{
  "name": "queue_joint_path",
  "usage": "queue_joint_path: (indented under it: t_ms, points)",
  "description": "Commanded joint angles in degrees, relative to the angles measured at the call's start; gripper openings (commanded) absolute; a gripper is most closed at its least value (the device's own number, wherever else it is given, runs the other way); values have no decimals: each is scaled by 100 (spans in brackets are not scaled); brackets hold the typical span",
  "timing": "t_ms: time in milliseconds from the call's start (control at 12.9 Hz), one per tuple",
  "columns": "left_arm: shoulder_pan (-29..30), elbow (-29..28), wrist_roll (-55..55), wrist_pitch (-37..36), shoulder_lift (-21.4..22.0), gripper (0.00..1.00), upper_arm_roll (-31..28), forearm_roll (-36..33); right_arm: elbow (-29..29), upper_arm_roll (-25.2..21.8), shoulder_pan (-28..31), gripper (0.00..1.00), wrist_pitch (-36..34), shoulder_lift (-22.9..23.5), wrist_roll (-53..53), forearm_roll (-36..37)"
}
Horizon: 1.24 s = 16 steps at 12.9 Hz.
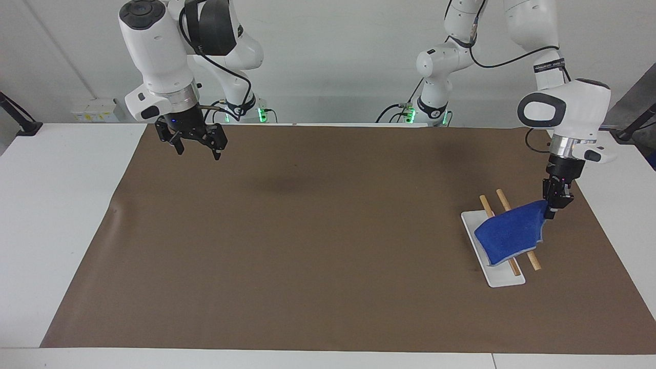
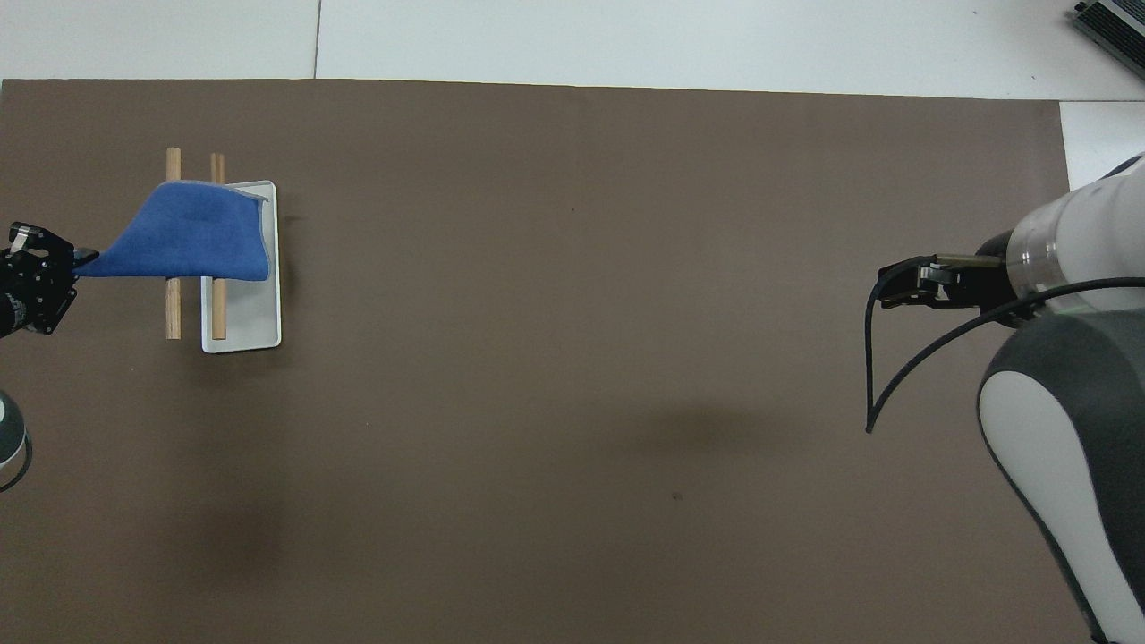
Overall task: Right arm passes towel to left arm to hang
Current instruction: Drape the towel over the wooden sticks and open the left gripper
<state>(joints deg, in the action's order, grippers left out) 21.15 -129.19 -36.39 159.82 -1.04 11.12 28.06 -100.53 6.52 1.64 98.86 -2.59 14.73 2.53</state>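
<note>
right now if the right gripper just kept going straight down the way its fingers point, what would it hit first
Probably just the brown mat. The right gripper hangs open, pointing roughly down over bare mat at the right arm's end, with nothing visible under it. The towel is at the left arm's end.
</note>
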Motion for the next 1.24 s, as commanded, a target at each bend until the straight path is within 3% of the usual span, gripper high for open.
queue_joint_path:
  t_ms: [0,77,155,232,309,386,773,1159]
  points:
    - [-40,-89,290,-39,42,4,-22,85,-160,-325,-233,100,46,-136,-146,11]
    - [-40,-80,290,-39,33,22,-22,85,-160,-466,-356,100,55,-128,-155,11]
    - [-40,-62,290,-39,25,49,-22,85,-107,-529,-366,100,81,-101,-163,2]
    - [-32,-27,282,-39,16,66,-22,85,-81,-529,-349,100,90,-84,-164,2]
    - [-32,-10,282,-39,7,94,-22,85,-63,-529,-331,100,99,-75,-164,2]
    - [-32,17,282,-39,7,100,-22,85,-63,-529,-323,100,108,-75,-164,-7]
    - [39,315,395,-179,-90,100,-31,24,-89,-538,-270,100,90,-75,-155,-7]
    - [240,877,1124,-1644,-55,100,-57,15,-89,-538,-261,100,38,-83,-181,2]
